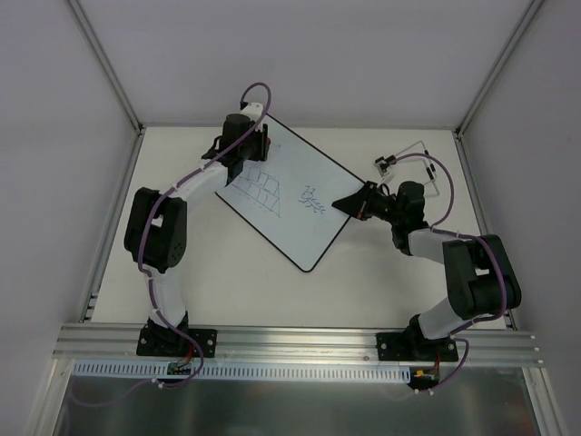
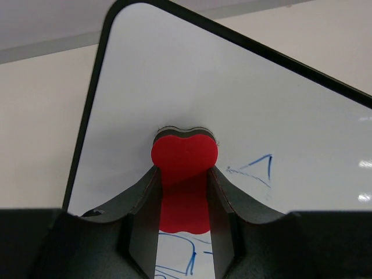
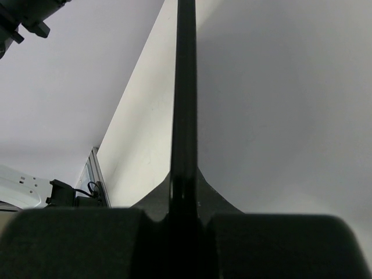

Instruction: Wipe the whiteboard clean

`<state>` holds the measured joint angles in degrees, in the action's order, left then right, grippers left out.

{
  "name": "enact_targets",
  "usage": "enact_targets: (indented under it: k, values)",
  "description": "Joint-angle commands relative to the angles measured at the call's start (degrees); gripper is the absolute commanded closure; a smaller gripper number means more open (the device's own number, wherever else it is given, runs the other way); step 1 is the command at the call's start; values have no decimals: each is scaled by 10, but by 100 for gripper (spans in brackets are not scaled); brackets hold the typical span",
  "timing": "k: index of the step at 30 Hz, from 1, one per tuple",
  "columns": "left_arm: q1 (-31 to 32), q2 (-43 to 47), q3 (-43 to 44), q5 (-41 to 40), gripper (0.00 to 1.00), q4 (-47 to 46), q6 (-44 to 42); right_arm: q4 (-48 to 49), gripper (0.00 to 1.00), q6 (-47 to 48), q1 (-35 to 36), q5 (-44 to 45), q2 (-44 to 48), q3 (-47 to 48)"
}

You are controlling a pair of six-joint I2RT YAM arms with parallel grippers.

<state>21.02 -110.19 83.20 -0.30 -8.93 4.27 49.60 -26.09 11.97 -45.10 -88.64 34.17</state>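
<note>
We see a white whiteboard (image 1: 292, 163) with a thin black rim. From above its pen marks look dark: a slanted grid (image 1: 261, 191) of cells and a scribble (image 1: 313, 202). Up close they are blue, as in the outlined triangle (image 2: 256, 168). The eraser (image 2: 184, 152) is red over dark grey. The left gripper (image 2: 183, 170) is black, the cables (image 1: 193, 178) purple, the arms (image 1: 163, 292) white and black, and the table (image 1: 227, 282) cream.

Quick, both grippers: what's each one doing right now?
Left gripper: closed, holding the red eraser.
Right gripper: closed, clamped on the whiteboard at its rim.

White tabletop (image 1: 227, 291), grey walls (image 1: 318, 54), aluminium rail (image 1: 300, 341)
</note>
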Motion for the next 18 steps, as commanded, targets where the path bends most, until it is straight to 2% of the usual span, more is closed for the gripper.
enact_targets:
  k: [1, 5, 13, 18]
  values:
    - [-11, -27, 26, -13, 89, -20, 17, 69, 100, 34, 30, -131, 34, 19]
    - [-4, -33, 36, 44, 89, -20, 28, 69, 100, 34, 31, -133, 33, 20]
    - [61, -19, 15, 136, 91, -7, 19, 69, 100, 37, 32, -135, 31, 24]
    - [64, -15, -4, 147, 92, 19, 21, 65, 100, 41, 32, -132, 35, 20]
